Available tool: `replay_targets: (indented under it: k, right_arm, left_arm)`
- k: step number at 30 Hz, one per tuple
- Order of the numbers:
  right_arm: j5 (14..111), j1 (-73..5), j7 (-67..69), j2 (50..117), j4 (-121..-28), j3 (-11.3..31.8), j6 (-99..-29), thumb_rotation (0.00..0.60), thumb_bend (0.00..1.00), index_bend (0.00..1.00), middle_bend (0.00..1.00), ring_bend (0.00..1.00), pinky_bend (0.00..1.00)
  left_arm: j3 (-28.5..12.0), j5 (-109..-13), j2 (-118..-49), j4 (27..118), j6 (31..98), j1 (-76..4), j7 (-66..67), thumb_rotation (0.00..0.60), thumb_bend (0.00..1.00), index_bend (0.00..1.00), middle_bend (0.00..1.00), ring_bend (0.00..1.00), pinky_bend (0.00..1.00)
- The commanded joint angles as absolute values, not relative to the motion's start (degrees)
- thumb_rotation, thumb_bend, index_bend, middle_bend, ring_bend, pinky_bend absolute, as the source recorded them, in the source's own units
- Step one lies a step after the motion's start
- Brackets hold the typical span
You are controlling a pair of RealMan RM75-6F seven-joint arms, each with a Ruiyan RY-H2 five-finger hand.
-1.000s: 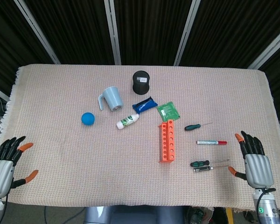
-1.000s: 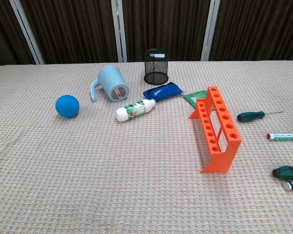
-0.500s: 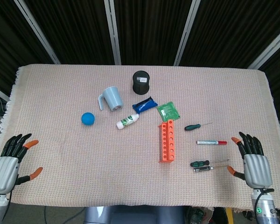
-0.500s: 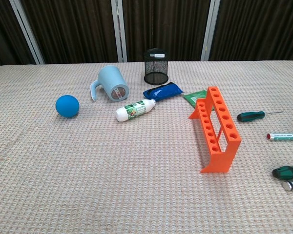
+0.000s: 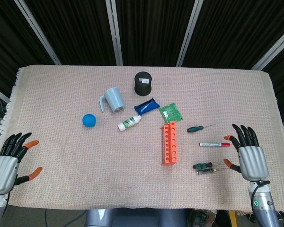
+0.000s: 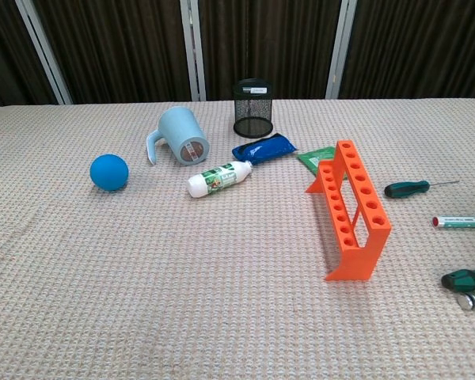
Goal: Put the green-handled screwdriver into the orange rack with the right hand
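A green-handled screwdriver [image 5: 195,128] [image 6: 408,188] lies flat on the cloth to the right of the orange rack [image 5: 170,142] [image 6: 350,207], which stands upright with its row of holes facing up. Nearer the front edge lies a second screwdriver with a green and black handle [image 5: 202,165] [image 6: 465,279]. My right hand [image 5: 247,156] hovers open at the table's right front, fingers spread, just right of that second screwdriver and touching nothing. At the left front corner my left hand [image 5: 7,161] is open and holds nothing. Neither hand appears in the chest view.
A red and white pen [image 5: 214,144] and a silver-handled tool [image 5: 206,171] lie by my right hand. Further back are a green packet [image 5: 171,112], blue pouch [image 5: 146,106], white bottle [image 5: 129,123], blue mug [image 5: 112,100], black mesh cup [image 5: 143,83] and blue ball [image 5: 89,120].
My right hand has moved forward and slightly left, toward the pen and the front screwdrivers. My left hand has shifted a little. Nothing on the table has moved.
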State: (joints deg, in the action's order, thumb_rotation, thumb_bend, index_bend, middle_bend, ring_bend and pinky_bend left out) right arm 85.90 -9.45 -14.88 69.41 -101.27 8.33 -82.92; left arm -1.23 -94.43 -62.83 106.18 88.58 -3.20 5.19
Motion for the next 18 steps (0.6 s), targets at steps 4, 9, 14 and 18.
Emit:
replay_targets:
  k: [4, 9, 14, 18]
  right_arm:
    - [83.5, -14.4, -17.6, 69.9, -101.8, 10.9, -76.9, 0.6, 0.06, 0.34, 0.08, 0.0, 0.0]
    - [79.0, -19.4, -20.3, 71.8, -99.4, 13.5, -70.7, 0.6, 0.08, 0.36, 0.1, 0.0, 0.0]
    - [74.6, -23.6, -23.4, 74.2, -95.7, 14.7, -65.4, 0.6, 0.08, 0.36, 0.1, 0.0, 0.0]
    - [71.3, -26.7, -25.4, 75.7, -93.0, 15.7, -62.0, 0.6, 0.08, 0.36, 0.1, 0.0, 0.0]
  left_arm:
    - [-1.5, -94.8, -62.2, 107.0, 88.2, -3.9, 5.7, 0.6, 0.17, 0.25, 0.07, 0.0, 0.0]
    - [-1.7, -95.0, -61.6, 107.8, 87.6, -4.5, 6.4, 0.6, 0.17, 0.28, 0.07, 0.0, 0.0]
    - [-1.6, -94.7, -60.9, 108.8, 86.2, -5.2, 7.4, 0.6, 0.17, 0.33, 0.07, 0.0, 0.0]
    - [-1.8, -94.3, -60.7, 109.5, 85.3, -5.8, 7.9, 0.6, 0.17, 0.33, 0.07, 0.0, 0.0]
